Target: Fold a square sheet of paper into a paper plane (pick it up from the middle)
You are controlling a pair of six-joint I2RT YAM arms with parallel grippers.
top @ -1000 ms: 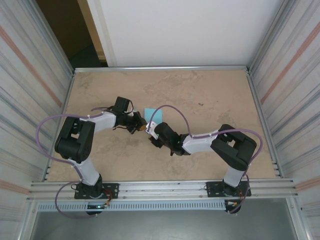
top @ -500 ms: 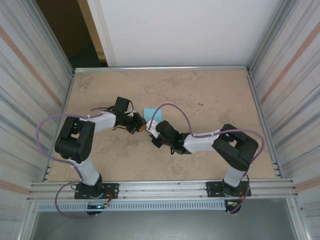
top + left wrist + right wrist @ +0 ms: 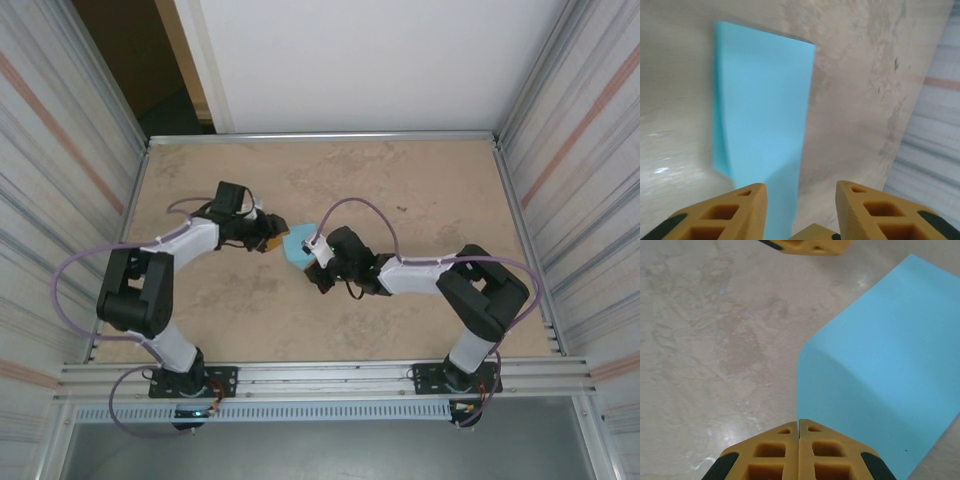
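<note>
The square sheet of paper (image 3: 296,246) is light blue and lies mid-table between my two grippers. My right gripper (image 3: 317,251) is shut on its near edge: in the right wrist view the paper (image 3: 880,375) curves up from the table, and its edge runs into the seam between the closed fingertips of the right gripper (image 3: 798,422). My left gripper (image 3: 268,242) stands open just left of the sheet. In the left wrist view the paper (image 3: 760,110) stretches ahead, and its near end reaches in beside the left finger (image 3: 747,200) of that gripper (image 3: 801,194).
The beige tabletop (image 3: 420,180) is boxed in by corrugated metal walls (image 3: 70,150) on both sides, with an aluminium rail (image 3: 330,375) along the near edge. A fingertip of the left gripper (image 3: 810,245) pokes in at the top of the right wrist view.
The left gripper has drawn back to the left and now stands open. The right gripper has closed on the paper, which now shows wider and bowed.
</note>
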